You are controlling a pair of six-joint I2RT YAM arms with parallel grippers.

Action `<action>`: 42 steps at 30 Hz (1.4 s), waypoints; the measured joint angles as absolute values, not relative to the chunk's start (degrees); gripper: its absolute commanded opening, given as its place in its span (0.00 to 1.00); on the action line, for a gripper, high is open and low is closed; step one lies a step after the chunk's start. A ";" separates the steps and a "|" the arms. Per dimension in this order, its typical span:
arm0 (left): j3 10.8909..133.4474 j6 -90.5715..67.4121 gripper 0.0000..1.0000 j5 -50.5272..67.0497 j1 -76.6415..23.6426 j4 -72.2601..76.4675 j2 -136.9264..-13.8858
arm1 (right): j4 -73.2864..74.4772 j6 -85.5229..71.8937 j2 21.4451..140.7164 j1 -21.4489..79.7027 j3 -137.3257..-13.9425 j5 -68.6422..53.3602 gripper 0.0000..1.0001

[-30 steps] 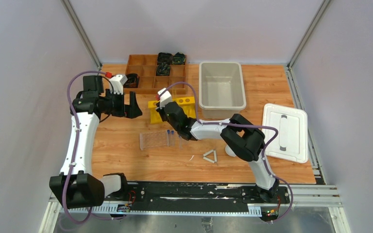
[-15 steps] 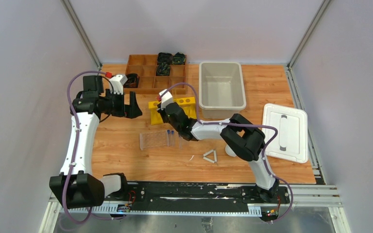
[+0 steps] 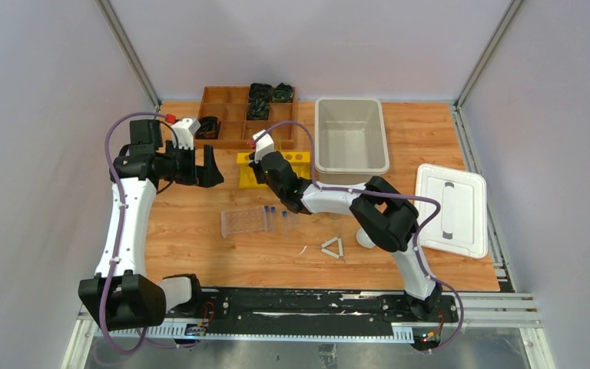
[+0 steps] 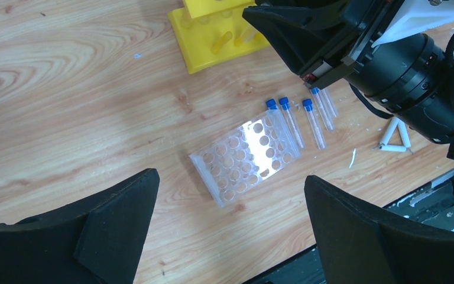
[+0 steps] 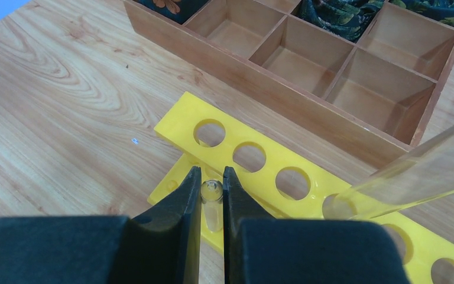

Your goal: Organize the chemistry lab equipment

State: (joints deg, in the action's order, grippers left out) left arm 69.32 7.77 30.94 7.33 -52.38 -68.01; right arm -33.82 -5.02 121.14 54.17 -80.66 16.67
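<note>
My right gripper (image 5: 211,184) is shut on a thin clear glass tube (image 5: 211,194) and holds it over the left end of the yellow rack (image 5: 254,155), which also shows in the top view (image 3: 296,160). Another glass tube (image 5: 414,173) stands tilted in a rack hole. Several blue-capped tubes (image 4: 295,121) lie on the table beside a clear holed rack (image 4: 242,160). A white triangle (image 3: 333,247) lies nearer the front, and a white round dish (image 3: 362,239) is partly hidden by the right arm. My left gripper (image 4: 230,231) is open and empty, high above the table's left.
A beige bin (image 3: 351,165) stands at the back right with its white lid (image 3: 451,207) on the table beside it. The brown divided tray (image 3: 234,115) with black coils sits just behind the yellow rack.
My right gripper has moved only slightly at the yellow rack, carrying the glass tube. The left arm has not moved.
</note>
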 measured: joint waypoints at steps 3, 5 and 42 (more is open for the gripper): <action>69.32 7.92 1.00 30.98 7.38 -52.38 -68.01 | -33.71 -5.06 121.14 54.17 -80.66 16.51 0.22; 69.32 7.97 1.00 31.07 7.38 -52.40 -68.01 | -33.50 -5.17 121.14 54.19 -80.66 16.36 0.29; 69.45 7.49 1.00 31.92 7.42 -53.78 -65.65 | 6.90 -28.38 101.97 55.81 -64.25 19.46 0.24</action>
